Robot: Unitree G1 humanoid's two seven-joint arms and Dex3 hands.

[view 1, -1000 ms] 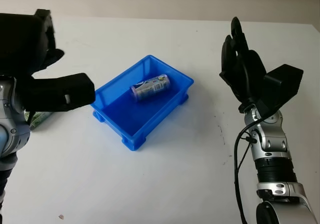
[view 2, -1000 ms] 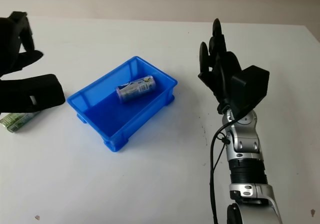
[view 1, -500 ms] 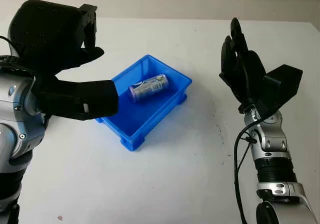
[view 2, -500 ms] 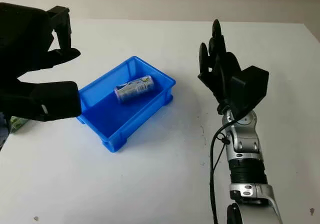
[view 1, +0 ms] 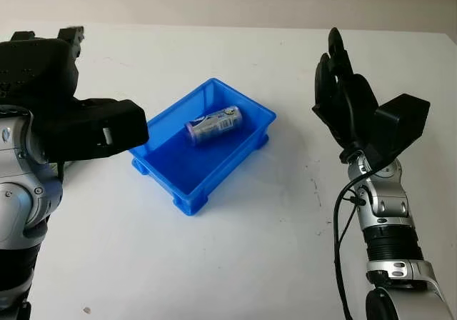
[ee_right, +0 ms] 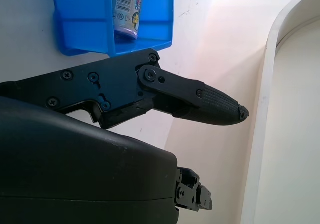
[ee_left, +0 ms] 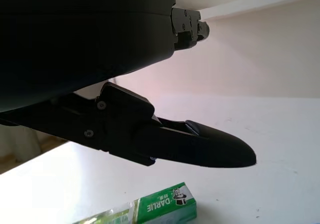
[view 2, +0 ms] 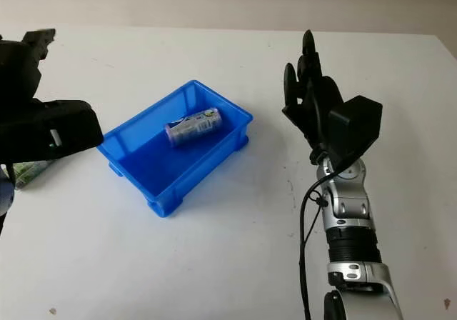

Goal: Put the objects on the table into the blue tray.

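From the left eye view, the blue tray [view 1: 203,148] sat mid-table on the white table [view 1: 235,248] with a drink can [view 1: 214,124] lying on its side inside it, so one object looked already delivered. The left robot hand [view 1: 68,116] hung just beside the tray's left edge, holding nothing, open. The right robot hand [view 1: 346,102] stood raised well to the right of the tray, open and idle.

In the right eye view, a sliver of a green box [view 2: 25,171] lay on the table under the left robot hand, well outside the tray.

The left wrist view showed that box as a green toothpaste carton [ee_left: 150,211] flat on the table below the hand's black finger [ee_left: 200,151], apart from it. Its end read "DARLIE" beside a small top-hatted face logo. Judging by this, the step in hand was fetching the carton; the next move called for lowering the left robot hand over it and closing on its narrow sides.

The right wrist view looked past a black finger [ee_right: 200,101] to the tray and the can's label, whose print was too small to read
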